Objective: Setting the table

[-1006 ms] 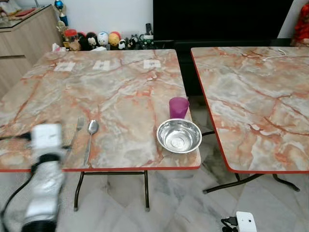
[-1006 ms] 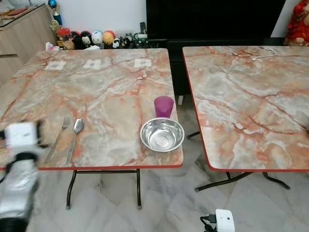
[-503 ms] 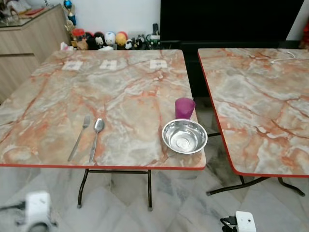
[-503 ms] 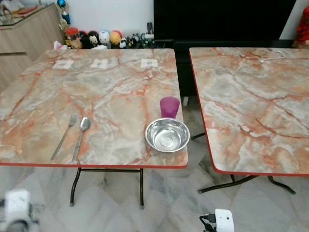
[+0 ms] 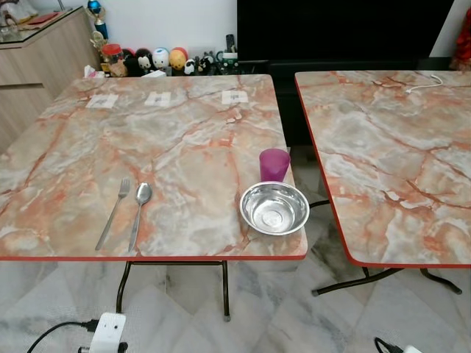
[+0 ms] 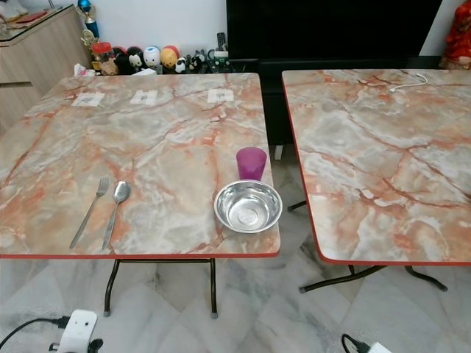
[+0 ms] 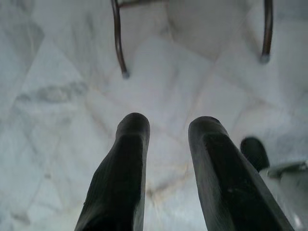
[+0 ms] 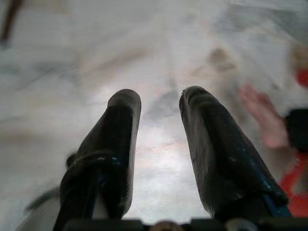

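Observation:
On the left marble table [image 5: 184, 140], a fork [image 5: 112, 213] and a spoon [image 5: 139, 209] lie side by side near the front edge. A steel bowl [image 5: 274, 207] sits at the front right corner, with a purple cup [image 5: 274, 164] upright just behind it. My left gripper [image 7: 168, 122] hangs open over the tiled floor with nothing between its fingers. Its white wrist [image 5: 107, 334] shows low below the table's front edge. In the right wrist view, my right gripper [image 8: 159, 98] is also open and empty above the floor.
A second marble table [image 5: 390, 147] stands to the right across a narrow gap, with a white cable [image 5: 423, 81] on it. Toys [image 5: 154, 59] line the back wall, and a wooden cabinet [image 5: 37, 51] is at the far left. Table legs [image 7: 120, 43] stand nearby. A blurred pink shape [image 8: 262, 120] lies on the floor.
My left arm has dropped from over the table's front left corner to below the table edge. The camera shifted slightly; the tableware has not moved.

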{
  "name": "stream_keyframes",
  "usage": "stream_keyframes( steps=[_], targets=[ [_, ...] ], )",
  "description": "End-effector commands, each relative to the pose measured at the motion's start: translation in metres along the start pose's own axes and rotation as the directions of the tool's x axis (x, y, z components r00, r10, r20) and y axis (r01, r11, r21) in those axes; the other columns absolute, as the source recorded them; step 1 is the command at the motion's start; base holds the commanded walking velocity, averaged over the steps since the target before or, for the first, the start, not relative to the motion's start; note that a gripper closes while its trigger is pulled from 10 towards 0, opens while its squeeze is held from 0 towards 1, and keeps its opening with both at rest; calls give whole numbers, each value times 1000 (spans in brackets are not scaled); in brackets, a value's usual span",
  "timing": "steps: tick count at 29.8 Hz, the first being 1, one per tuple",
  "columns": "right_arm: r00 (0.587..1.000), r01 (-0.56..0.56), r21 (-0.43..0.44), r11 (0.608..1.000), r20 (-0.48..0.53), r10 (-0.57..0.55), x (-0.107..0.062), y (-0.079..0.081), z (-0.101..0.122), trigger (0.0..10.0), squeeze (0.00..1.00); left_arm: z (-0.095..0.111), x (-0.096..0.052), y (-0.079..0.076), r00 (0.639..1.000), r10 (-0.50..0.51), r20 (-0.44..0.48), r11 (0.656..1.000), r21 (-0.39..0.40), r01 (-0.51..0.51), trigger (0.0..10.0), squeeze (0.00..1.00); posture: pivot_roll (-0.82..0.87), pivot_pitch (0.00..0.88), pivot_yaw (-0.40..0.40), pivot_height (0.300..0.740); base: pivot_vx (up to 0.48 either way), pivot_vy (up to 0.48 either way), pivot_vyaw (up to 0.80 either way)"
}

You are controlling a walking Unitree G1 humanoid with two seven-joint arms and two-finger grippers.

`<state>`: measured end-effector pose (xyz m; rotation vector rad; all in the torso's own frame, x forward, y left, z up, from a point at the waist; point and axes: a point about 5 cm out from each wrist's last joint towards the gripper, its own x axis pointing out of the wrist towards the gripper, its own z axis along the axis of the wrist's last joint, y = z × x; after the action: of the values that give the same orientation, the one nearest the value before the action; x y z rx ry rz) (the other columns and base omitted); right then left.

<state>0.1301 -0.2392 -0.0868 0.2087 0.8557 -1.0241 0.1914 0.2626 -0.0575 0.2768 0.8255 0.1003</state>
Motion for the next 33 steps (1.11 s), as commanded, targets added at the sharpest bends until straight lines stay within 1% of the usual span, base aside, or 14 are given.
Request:
stream_keyframes(
  steps=[1, 2, 3, 5, 6, 15, 16, 17, 20, 23, 26, 29, 31, 33],
  targets=[
    [992, 99, 100, 990, 63, -106, 7, -10, 21, 10000, 0, -5, -1, -2, 1000, -17, -16, 1000, 8, 18, 10000, 0, -91, 0, 24, 740, 0, 0, 0],
    [967, 151, 161, 975, 180, -180, 17, -24, 56, 10000, 0, -6, -1, -3, 1000, -21, -19, 1000, 15, 21, 10000, 0, -104, 0, 22, 740, 0, 0, 0],
    [967, 151, 161, 975, 180, -180, 17, -24, 56, 10000, 0, -6, -1, -3, 1000, -21, -19, 1000, 15, 21, 10000, 0, -104, 0, 22, 740, 0, 0, 0],
    [866, 174, 165, 971, 444, -231, 10, -29, 103, 10000, 0, -8, -1, -6, 999, -32, -25, 999, 35, 33, 10000, 0, -109, 0, 29, 740, 0, 0, 0],
    [866, 174, 165, 971, 444, -231, 10, -29, 103, 10000, 0, -8, -1, -6, 999, -32, -25, 999, 35, 33, 10000, 0, -109, 0, 29, 740, 0, 0, 0],
    [512, 56, 159, 986, 843, -165, -49, -27, 186, 10000, 0, -12, -3, -11, 999, -48, -23, 998, 37, 48, 10000, 0, -103, 0, 30, 740, 0, 0, 0],
    [512, 56, 159, 986, 843, -165, -49, -27, 186, 10000, 0, -12, -3, -11, 999, -48, -23, 998, 37, 48, 10000, 0, -103, 0, 30, 740, 0, 0, 0],
    [422, -6, 107, 994, 902, -95, -68, -19, 204, 10000, 0, -12, -3, -11, 999, -48, -23, 998, 37, 48, 10000, 0, -106, 0, 37, 740, 0, 0, 0],
    [349, -203, -61, 977, 928, 131, -93, 17, 231, 10000, 0, -14, -3, -13, 998, -52, -28, 998, 40, 54, 10000, 0, -112, 0, 44, 740, 0, 0, 0],
    [324, -385, -190, 903, 889, 325, -110, 48, 244, 10000, 0, -13, -3, -14, 998, -56, -29, 997, 44, 58, 10000, 0, -108, 0, 49, 740, 0, 0, 0],
    [241, -498, -347, 795, 825, 511, -132, 80, 254, 10000, 0, -13, -3, -15, 998, -57, -27, 997, 44, 58, 10000, 0, -104, 0, 47, 740, 0, 0, 0],
    [155, -614, -512, 601, 668, 728, -153, 118, 249, 10000, 0, -11, -2, -16, 998, -57, -24, 997, 43, 58, 10000, 0, -98, 0, 42, 740, 0, 0, 0],
    [157, -682, -550, 482, 534, 831, -165, 140, 239, 10000, 0, -10, -2, -16, 998, -57, -19, 998, 41, 57, 10000, 0, -92, 0, 40, 740, 0, 0, 0],
    [162, -713, -542, 445, 490, 857, -169, 146, 235, 10000, 0, -10, -2, -16, 998, -57, -20, 998, 40, 58, 10000, 0, -92, 0, 40, 740, 0, 0, 0]
  ],
)
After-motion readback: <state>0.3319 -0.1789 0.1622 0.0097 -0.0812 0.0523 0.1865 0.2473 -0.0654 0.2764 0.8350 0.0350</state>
